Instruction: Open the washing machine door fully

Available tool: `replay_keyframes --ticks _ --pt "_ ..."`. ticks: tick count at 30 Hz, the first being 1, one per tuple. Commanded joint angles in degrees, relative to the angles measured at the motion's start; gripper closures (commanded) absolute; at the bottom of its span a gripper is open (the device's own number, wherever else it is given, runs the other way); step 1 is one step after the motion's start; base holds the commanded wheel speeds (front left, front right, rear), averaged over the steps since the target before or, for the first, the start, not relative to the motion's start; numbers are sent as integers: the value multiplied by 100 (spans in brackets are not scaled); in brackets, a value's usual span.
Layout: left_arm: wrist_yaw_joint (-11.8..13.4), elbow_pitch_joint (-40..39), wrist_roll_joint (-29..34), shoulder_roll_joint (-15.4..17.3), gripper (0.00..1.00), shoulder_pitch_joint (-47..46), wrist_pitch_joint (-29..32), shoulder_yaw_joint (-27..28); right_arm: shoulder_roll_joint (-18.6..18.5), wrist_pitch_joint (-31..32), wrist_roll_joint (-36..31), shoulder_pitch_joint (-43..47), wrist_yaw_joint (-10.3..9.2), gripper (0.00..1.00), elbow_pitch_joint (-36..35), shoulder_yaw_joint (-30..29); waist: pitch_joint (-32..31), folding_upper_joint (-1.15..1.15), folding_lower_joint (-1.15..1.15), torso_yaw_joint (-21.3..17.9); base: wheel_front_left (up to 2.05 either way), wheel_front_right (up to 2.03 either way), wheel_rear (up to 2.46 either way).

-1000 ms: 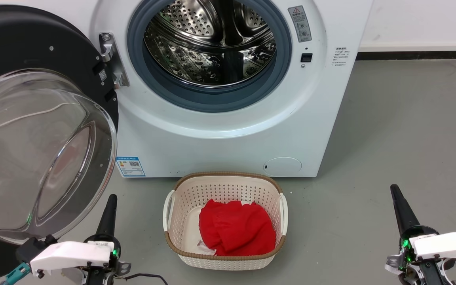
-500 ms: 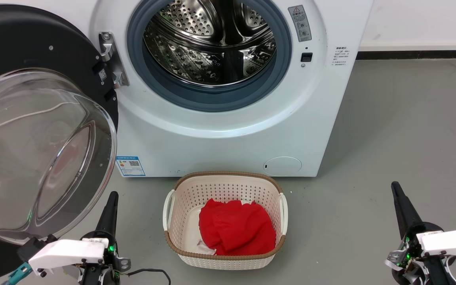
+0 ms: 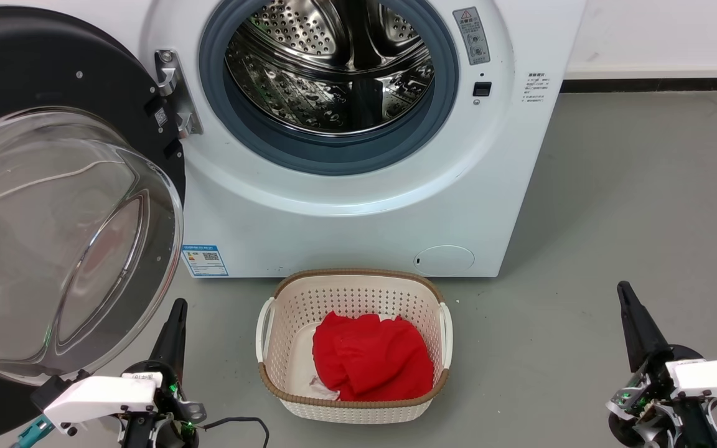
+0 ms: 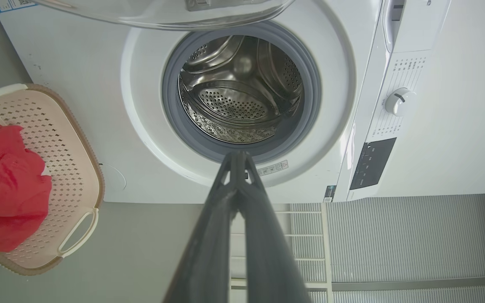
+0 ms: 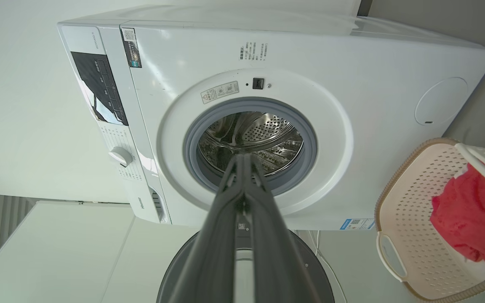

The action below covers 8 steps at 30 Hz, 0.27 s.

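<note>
Both grippers are showing a small shift from a second ago: in the head view each fingertip is sitting a little higher, the left white wrist housing is lying slightly further left and the right one slightly further right, while everything else is keeping its place apart from a faint camera drift. Left gripper [image 3: 178, 309] is hovering at lower left over the grey floor [image 3: 613, 186], just beside the lower rim of the large round glossy black washing machine door with the bulging clear glass bowl [image 3: 66, 205]; contact is not showing. Its two long dark fingers are pressing together tip to tip and gripping nothing, and the left wrist view [image 4: 237, 156] is showing the same. Right gripper [image 3: 625, 294] is hovering at lower right, well apart from machine and basket, with its fingers likewise meeting at the tips on nothing [image 5: 244, 158]. The door is standing swung out on its hinge at the left of the big white front-loading washing machine [image 3: 346, 230], leaving the grey-gasketed perforated steel drum opening [image 3: 333, 68] fully uncovered. The bowl's edge [image 4: 162, 10] is running along the top of the left wrist view; the door's dark disc [image 5: 310, 269] is showing behind the right fingers. A cream perforated laundry basket with a brown rim [image 3: 352, 274] is sitting on the floor just in front of the machine, between the grippers, holding a crumpled red cloth [image 3: 371, 364].
</note>
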Motion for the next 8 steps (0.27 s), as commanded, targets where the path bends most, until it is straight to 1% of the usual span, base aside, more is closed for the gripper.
replay_keyframes --ticks 1,8 --pt "-18 15 -83 2 100 -112 27 22 4 44 83 -108 0 100 18 -12 1 0 0 0 0 0 0" --pt "-29 47 -365 1 100 -118 98 36 14 99 354 -125 0 100 52 -42 6 0 0 -1 0 0 0"
